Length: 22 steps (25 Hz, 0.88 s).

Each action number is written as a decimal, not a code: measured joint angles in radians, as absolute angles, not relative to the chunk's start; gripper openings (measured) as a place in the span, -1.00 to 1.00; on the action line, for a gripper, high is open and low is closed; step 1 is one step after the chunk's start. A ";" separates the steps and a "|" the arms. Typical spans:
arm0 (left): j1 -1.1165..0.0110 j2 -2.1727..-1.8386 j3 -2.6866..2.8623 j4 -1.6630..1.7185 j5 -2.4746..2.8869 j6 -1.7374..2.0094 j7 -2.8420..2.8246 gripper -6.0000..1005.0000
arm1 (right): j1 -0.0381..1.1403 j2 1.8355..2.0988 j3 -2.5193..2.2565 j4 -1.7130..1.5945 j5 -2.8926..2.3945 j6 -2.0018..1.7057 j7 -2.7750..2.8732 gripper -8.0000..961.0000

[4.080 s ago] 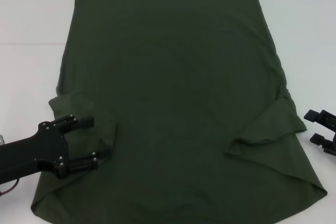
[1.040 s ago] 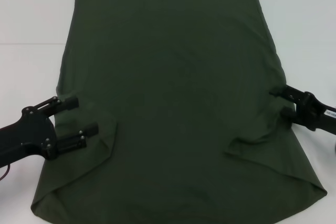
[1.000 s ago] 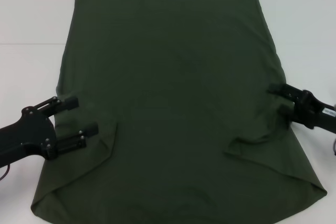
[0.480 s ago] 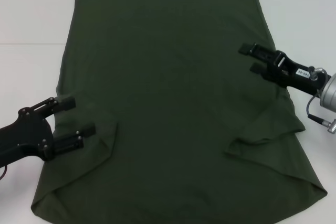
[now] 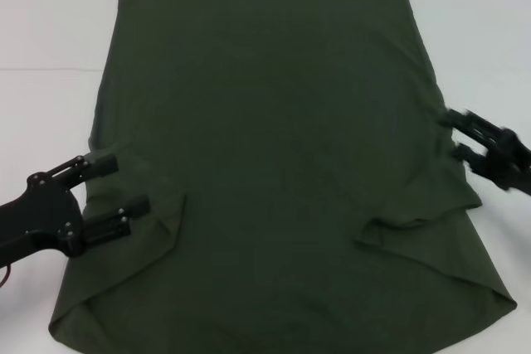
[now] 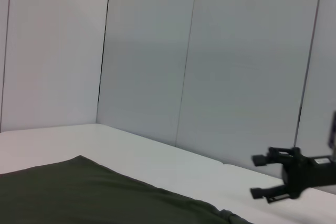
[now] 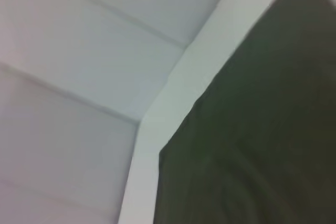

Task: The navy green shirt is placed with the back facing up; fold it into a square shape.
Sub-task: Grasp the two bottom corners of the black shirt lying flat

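Note:
The navy green shirt (image 5: pixel 274 147) lies flat on the white table, plain side up, with both sleeves folded inward over the body near the front. My left gripper (image 5: pixel 120 186) is open over the shirt's left edge, beside the folded left sleeve (image 5: pixel 158 221). My right gripper (image 5: pixel 455 134) is open at the shirt's right edge, just above the folded right sleeve (image 5: pixel 423 209). The left wrist view shows the shirt (image 6: pixel 94 195) low in the picture and the right gripper (image 6: pixel 255 176) far off. A blurred stretch of shirt (image 7: pixel 252 140) covers the right part of the right wrist view.
The white table (image 5: pixel 50 31) extends around the shirt on the left, right and far sides. Pale wall panels (image 6: pixel 210 66) stand behind the table's far edge.
My right gripper swung in over the shirt's right side, then moved back to the right edge by the sleeve. My left gripper drew back slightly leftward off the folded sleeve.

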<state>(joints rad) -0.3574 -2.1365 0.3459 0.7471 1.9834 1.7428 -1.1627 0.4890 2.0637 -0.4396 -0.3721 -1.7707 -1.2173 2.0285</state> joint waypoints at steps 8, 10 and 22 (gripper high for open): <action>-0.358 -2.138 0.345 0.747 1.976 1.743 -1.163 0.66 | 0.321 2.068 -0.438 -0.362 -1.701 -1.245 2.005 0.93; -0.358 -2.140 0.345 0.744 1.966 1.743 -1.163 0.66 | 0.305 2.071 -0.438 -0.360 -1.703 -1.244 2.001 0.93; -0.354 -2.135 0.345 0.719 1.942 1.746 -1.184 0.66 | 0.313 2.063 -0.443 -0.365 -1.706 -1.333 1.892 0.92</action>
<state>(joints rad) -0.3545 -2.1351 0.3452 0.7192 1.9422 1.7457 -1.1835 0.3128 2.0630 -0.4435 -0.3651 -1.7060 -1.3330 1.8925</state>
